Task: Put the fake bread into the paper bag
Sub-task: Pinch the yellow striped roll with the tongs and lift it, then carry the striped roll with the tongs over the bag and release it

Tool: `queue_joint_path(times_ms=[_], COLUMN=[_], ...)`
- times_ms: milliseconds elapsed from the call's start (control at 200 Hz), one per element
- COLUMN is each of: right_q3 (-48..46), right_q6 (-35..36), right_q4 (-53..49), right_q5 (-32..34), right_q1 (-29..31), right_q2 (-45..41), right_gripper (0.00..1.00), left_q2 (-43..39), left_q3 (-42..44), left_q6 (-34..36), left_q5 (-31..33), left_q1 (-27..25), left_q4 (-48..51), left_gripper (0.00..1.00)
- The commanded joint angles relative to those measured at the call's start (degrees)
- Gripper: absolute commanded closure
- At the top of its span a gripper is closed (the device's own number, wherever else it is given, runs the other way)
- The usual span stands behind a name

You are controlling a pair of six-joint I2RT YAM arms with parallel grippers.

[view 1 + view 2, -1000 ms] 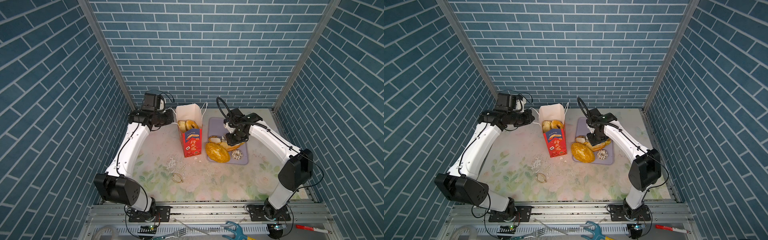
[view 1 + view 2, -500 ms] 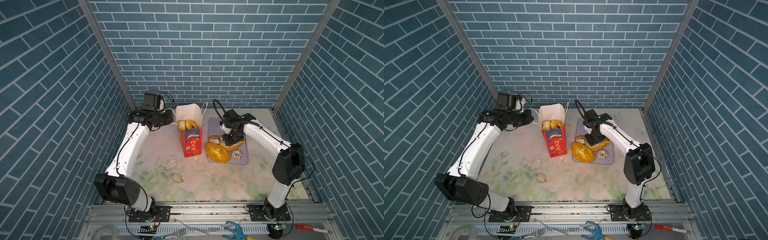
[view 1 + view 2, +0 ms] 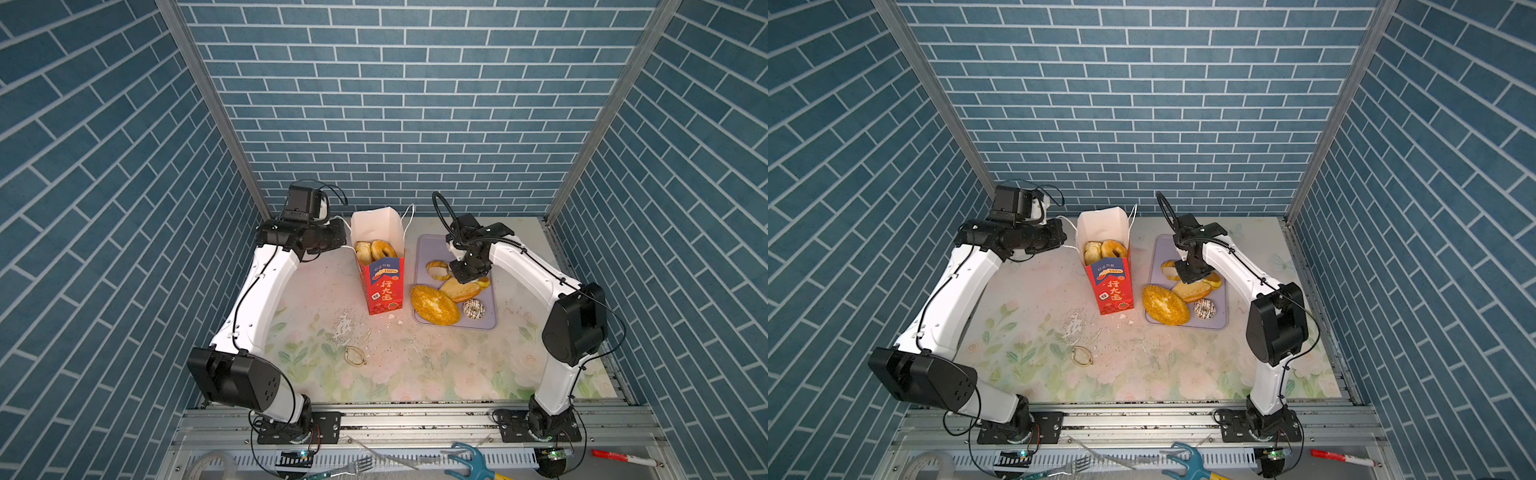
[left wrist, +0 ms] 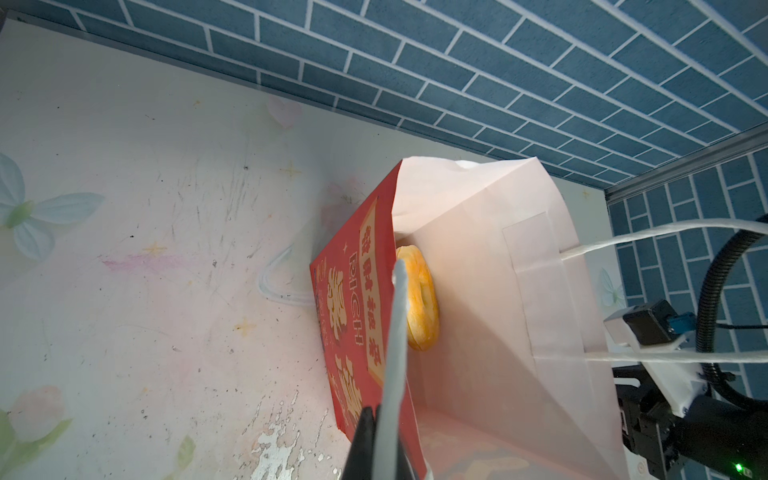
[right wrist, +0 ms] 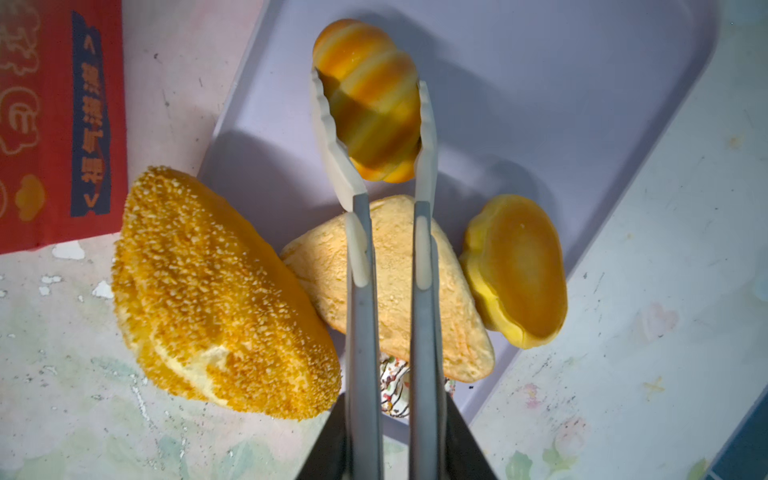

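- Blue brick-pattern walls enclose a floral tabletop (image 3: 374,374). The paper bag (image 3: 384,286) stands upright near its middle, mouth open, just beside a lilac tray (image 3: 486,322).
- Done: two pieces of fake bread show in the bag's mouth in both top views, a ring doughnut (image 3: 383,250) and a paler bun (image 3: 363,251) touching it.
- Left to do: five pieces are on or over the tray.
  - The seeded loaf (image 5: 216,291) overhangs the tray's edge onto the table.
  - The flat pale bun (image 5: 399,291) leans against the loaf.
  - The small yellow roll (image 5: 515,270) lies just beside the flat pale bun.
  - The drizzled doughnut (image 3: 473,309) sits near the tray's front edge.
  - The striped twist roll (image 5: 370,133) is held apart from the others.
- Right gripper (image 5: 369,83): both fingers press against the sides of the striped twist roll, so this is a grip. Whether the roll is clear of the tray cannot be told.
- Left gripper (image 4: 399,274): the jaws are closed at the bag's rim. They appear to pinch the red wall and hold the mouth open.
- Estimate: under half of the visible bread is bagged.
- Hidden or unclear:
  - The bag's depth is out of sight, so any pieces lower down cannot be counted.
  - In the right wrist view the drizzled doughnut is mostly behind the fingers.
  - In the top views the left fingertips are too small to resolve.
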State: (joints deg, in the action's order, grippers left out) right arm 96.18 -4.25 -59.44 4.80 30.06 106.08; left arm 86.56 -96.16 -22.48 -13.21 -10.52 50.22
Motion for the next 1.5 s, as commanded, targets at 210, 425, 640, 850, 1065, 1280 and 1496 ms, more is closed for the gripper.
queue_joint_path(times_ms=[210, 425, 640, 850, 1065, 1280, 1496], right_q3=[2.63, 3.81, 7.83, 13.29, 22.72, 31.95, 42.58], right_q6=[-4.38, -5.58, -7.65, -8.27, -6.38, -2.55, 0.14], right_q4=[1.60, 1.72, -0.67, -3.35, -7.60, -10.93, -13.27], right_q5=[2.98, 4.04, 5.83, 6.18, 7.27, 10.85, 13.46], right_q1=[-0.88, -0.89, -0.90, -0.80, 0.16, 6.09, 12.31], right_q2=[-2.35, -5.05, -8.87, -13.57, -15.33, -14.70, -10.51], right_gripper=[0.79, 0.80, 0.80, 0.80, 0.80, 0.79, 0.79], left_q2=[-0.73, -1.08, -1.06, -2.04, -1.83, -0.53, -1.05], left_q3=[1.44, 1.30, 1.21, 2.07, 2.33, 1.31, 1.24], left_q6=[0.55, 0.61, 1.14, 1.20, 0.87, -0.39, 0.07], left_q5=[-1.55, -1.64, -1.81, -1.64, -2.05, -3.31, -2.49], left_q1=[-0.28, -0.29, -0.20, -0.20, -0.20, -0.22, -0.27], left_q4=[-1.00, -1.28, -1.15, -1.58, -2.05, -2.83, -2.27], left_gripper=[1.00, 1.00, 1.00, 1.00, 1.00, 1.00, 1.00])
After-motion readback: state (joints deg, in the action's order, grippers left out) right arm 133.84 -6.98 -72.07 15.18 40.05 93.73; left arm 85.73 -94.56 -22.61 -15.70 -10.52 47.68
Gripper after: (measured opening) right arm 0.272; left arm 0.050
